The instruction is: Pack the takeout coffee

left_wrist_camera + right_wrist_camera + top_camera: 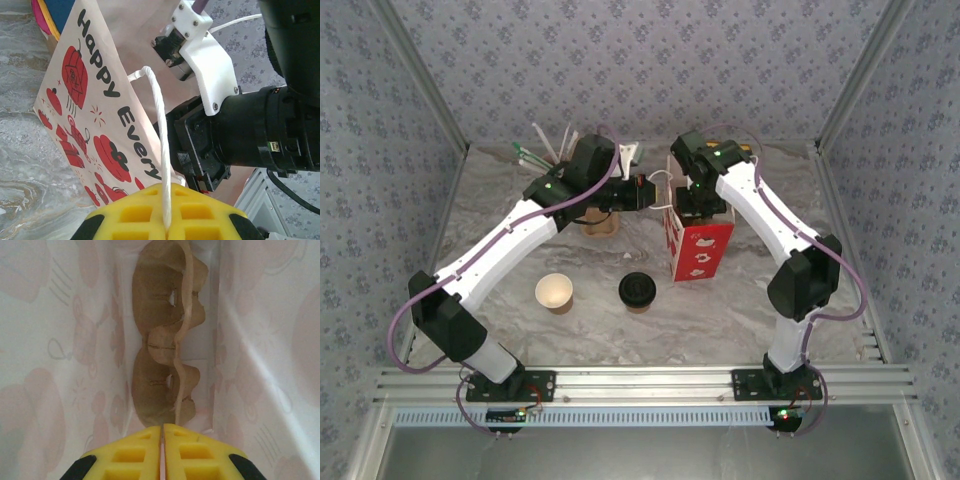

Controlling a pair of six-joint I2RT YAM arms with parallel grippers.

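Clearly, the left pincer [166, 222] is clamped tight on the white cord handle [159, 130] of the paper bag [95, 115], with its arm stretched across the desk [740, 300]. The right pincer [162, 440] points down inside the bag, pads pressed together at the near edge of a pulp cup tray [160, 340]. Whether they pinch it I cannot tell. That arm's wrist sits in the bag's mouth. The takeout coffee [637, 289] stands on the desk near the bag, on the side toward the arm bases, and a lidless cup [555, 292] is to its left.
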